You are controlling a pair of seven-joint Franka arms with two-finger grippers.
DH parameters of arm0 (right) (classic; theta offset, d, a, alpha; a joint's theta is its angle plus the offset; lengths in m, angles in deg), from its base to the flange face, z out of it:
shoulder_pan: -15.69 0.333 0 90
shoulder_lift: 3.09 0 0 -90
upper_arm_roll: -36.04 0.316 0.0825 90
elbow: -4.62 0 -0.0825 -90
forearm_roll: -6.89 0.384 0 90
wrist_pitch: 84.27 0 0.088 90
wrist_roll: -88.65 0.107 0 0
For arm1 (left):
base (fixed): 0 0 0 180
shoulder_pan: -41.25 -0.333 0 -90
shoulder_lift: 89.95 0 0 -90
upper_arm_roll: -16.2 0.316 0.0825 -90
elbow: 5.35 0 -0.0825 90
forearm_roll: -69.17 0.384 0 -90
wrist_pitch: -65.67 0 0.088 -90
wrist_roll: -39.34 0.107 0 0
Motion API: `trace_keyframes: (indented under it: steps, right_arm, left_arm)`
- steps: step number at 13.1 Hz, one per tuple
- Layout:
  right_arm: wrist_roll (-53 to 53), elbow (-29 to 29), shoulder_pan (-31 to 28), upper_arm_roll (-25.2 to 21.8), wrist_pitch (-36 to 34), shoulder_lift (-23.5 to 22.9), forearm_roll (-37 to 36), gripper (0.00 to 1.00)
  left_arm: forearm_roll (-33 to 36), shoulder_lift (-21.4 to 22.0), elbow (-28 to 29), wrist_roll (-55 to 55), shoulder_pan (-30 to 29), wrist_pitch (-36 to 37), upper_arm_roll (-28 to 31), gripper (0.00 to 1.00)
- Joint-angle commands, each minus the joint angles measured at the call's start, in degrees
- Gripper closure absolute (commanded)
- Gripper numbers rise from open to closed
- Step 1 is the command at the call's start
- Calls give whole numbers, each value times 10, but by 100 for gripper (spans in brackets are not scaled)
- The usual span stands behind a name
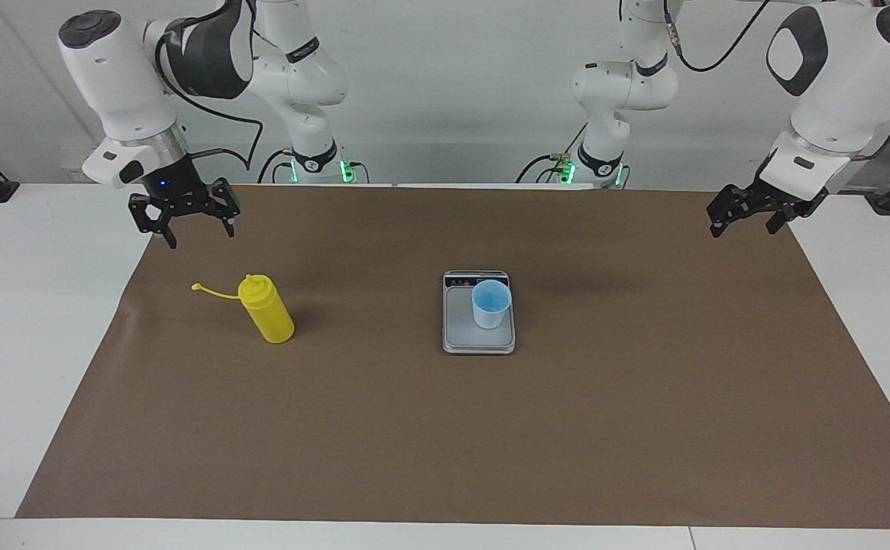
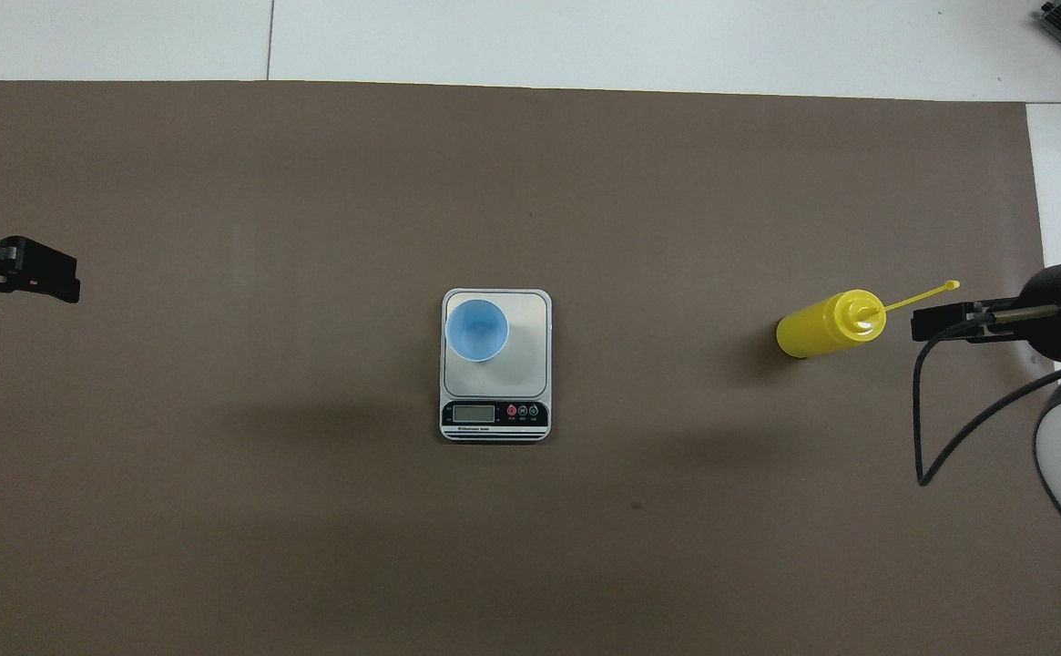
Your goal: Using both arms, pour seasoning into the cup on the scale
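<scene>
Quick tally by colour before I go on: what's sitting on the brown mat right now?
Yellow: 1, the bright yellow plastic squeeze bottle, standing upright, cap off on its strap.
Light blue: 1, the small light blue plastic cup, on the scale.
Silver-grey: 1, the flat rectangular silver-grey kitchen scale.
Total: 3.

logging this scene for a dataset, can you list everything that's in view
seasoning bottle: 1, bright yellow, upright on the brown mat toward the right arm's end, cap strap hanging open
cup: 1, light blue, upright on the scale
scale: 1, silver-grey, mid-mat, display end nearest the robots
mat: 1, brown, covering the white table
right claw: 1, black, open, raised near the bottle
left claw: 1, black, raised over the mat's edge, waiting
</scene>
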Motion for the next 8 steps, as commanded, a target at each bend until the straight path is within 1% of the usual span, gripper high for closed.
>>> trace_keyframes:
  steps: [1, 5, 6, 8]
  right_arm:
    - [48, 81, 0, 3, -51, -39, -23, 0]
    - [59, 193, 1, 2, -141, -88, -34, 0]
    - [74, 212, 1, 3, -162, -93, -38, 0]
    - [104, 220, 5, 3, -188, -91, -39, 0]
  left_arm:
    - [-7, 16, 19, 1, 0, -11, 3, 0]
    - [-7, 16, 19, 1, 1, -11, 3, 0]
    - [-7, 16, 19, 1, 1, -11, 3, 0]
    - [-7, 16, 19, 1, 1, -11, 3, 0]
